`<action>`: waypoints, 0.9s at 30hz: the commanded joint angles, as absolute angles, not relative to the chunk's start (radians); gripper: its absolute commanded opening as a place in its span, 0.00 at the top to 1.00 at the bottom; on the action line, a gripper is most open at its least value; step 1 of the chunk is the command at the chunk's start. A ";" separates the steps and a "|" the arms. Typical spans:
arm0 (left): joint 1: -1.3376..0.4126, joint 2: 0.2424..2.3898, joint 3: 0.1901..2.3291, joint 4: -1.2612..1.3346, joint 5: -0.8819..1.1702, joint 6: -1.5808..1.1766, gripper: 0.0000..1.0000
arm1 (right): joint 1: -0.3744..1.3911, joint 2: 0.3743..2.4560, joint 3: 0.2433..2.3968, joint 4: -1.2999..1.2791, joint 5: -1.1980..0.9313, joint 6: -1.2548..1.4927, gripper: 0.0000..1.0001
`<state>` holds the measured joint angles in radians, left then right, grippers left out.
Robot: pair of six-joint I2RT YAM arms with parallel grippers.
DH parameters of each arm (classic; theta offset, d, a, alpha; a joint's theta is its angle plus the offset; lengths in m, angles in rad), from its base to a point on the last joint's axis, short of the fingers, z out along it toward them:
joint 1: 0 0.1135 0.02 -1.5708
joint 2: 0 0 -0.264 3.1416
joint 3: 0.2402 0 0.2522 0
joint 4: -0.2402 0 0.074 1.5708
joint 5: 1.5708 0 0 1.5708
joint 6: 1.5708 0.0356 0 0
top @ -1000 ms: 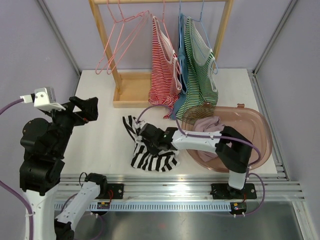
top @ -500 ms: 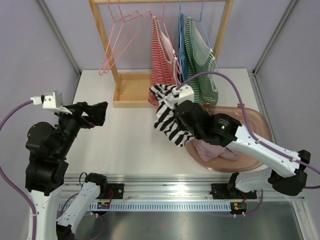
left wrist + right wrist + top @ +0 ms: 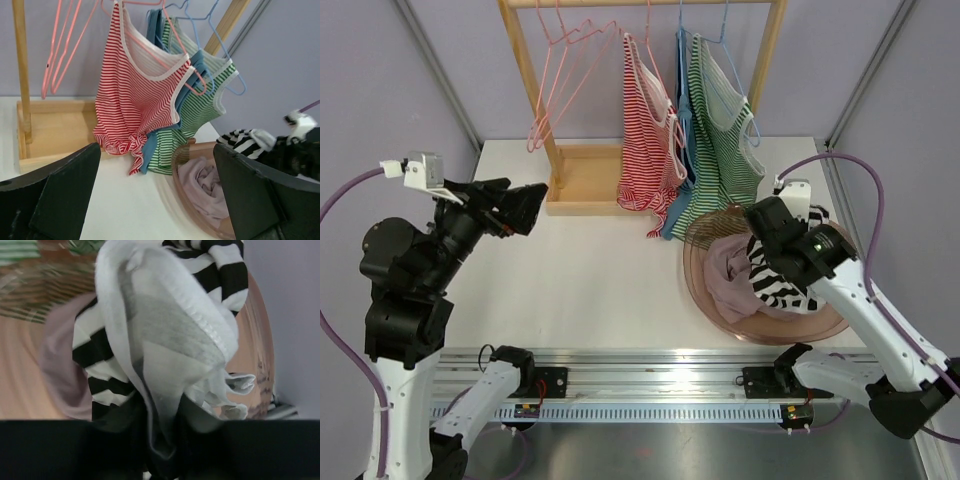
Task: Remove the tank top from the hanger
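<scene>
right gripper (image 3: 161,454): can't see the fingers themselves, cloth is all over the lens, but the fabric funnels straight down into them, so I'd say it's clamped on the black-white top (image 3: 165,340)
where the top is: off any hanger, wadded up at that gripper, low over the right half of the bowl (image 3: 750,325), lower folds look like they rest beside the pink cloth (image 3: 725,268) in there
left gripper (image 3: 155,200): fingers spread wide, nothing in them, up off the counter (image 3: 600,280), pointed at the rack (image 3: 532,110)
rack: red top (image 3: 132,100), blue top (image 3: 151,142) and green top (image 3: 200,115) hang there, bare pink hangers (image 3: 560,90) to their left
risk, snag: the cloth is wrapped so tight round the fingers that opening them may not drop it, my guess is a fold hangs on and gets dragged back out when the arm lifts
risk, spill: a bit of stripe sits up near the bowl's far-right rim, so if most of the weight lands on that side the whole thing could slide over onto the counter
risk, bowl: it looks light, a low or sideways pull-out could shove or tip it
how the top looks: soft limp jersey, fat black and white stripes, white ribbed binding along an edge, paler grey inside face turned out, crumpled with no shape of its own, so it'll flop wherever it's let go
</scene>
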<state>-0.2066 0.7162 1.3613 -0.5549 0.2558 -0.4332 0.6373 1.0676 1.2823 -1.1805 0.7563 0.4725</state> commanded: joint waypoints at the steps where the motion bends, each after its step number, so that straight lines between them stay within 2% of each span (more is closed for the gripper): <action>1: -0.209 0.779 1.459 -0.509 0.267 -0.462 0.01 | 0.568 1.149 1.195 -1.171 0.709 0.512 0.64; 3: -0.210 0.825 1.492 -0.526 0.264 -0.463 0.01 | 0.563 1.202 1.204 -1.181 0.704 0.538 0.45; 4: -0.213 0.840 1.534 -0.546 0.259 -0.462 0.01 | 0.563 1.216 1.213 -1.202 0.721 0.546 0.05; 5: -0.215 0.854 1.552 -0.557 0.253 -0.459 0.01 | 0.563 1.223 1.241 -1.209 0.727 0.558 0.01; 8: -0.244 0.911 1.614 -0.581 0.219 -0.445 0.01 | 0.563 1.200 1.288 -1.198 0.722 0.531 0.00; 13: -0.385 1.043 1.718 -0.632 0.023 -0.394 0.01 | 0.563 1.095 1.341 -1.116 0.724 0.463 0.01; 22: -0.563 1.334 1.940 -0.576 -0.164 -0.390 0.01 | 0.563 0.749 1.201 -0.772 0.272 0.367 0.00; 27: -0.600 1.542 2.078 -0.518 -0.264 -0.406 0.01 | 0.563 0.637 1.146 -0.704 0.137 0.390 0.01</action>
<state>-0.5838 1.4540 1.9789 -0.6025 -0.1520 -0.4026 0.5663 0.6529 1.1679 -0.8207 0.2897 0.3985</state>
